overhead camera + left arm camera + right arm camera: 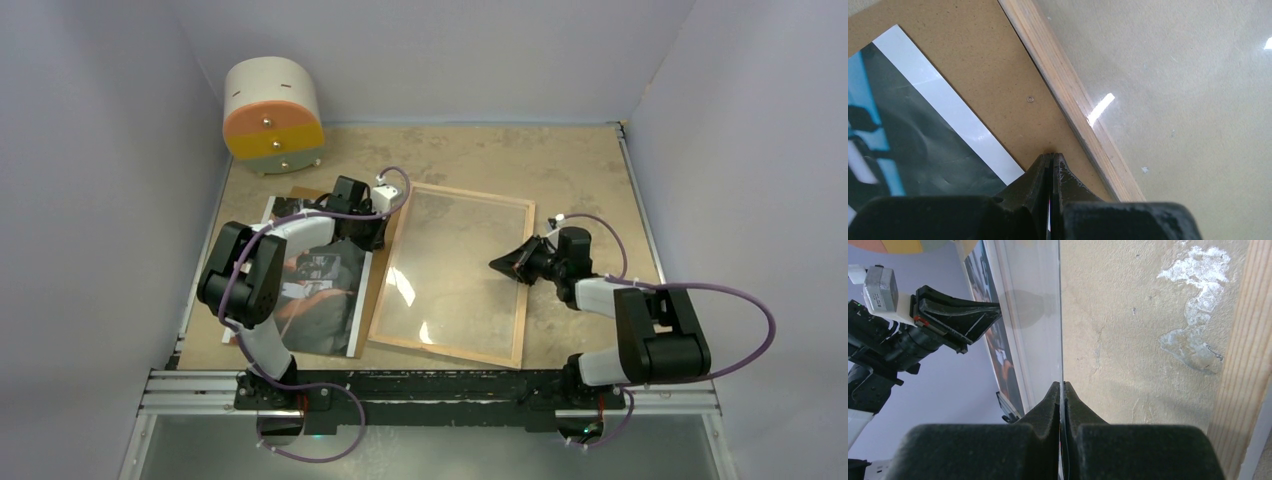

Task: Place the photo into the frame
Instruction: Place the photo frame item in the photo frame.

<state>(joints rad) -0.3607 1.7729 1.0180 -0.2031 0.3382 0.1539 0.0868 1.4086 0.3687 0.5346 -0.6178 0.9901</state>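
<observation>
Photo point(923, 150), large glossy dark print, left of my closed left gripper point(1052, 156): likely floppy, slick; take its white border. Right gripper point(1061, 385) pinches clear pane point(1040, 350).

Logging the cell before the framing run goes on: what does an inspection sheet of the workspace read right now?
Surface: tan mottled table.
Job's things: frame flat, wooden rim up; photo picture-up on the brown backing board beside it, not inside.
Clutter: round drawer unit, far left corner.
Grippers: left claw shut over the board by the frame's rim; right claw shut over the clear pane.
Cables: purple cables loop along both arms.
Surroundings: pale walls on three sides.
</observation>
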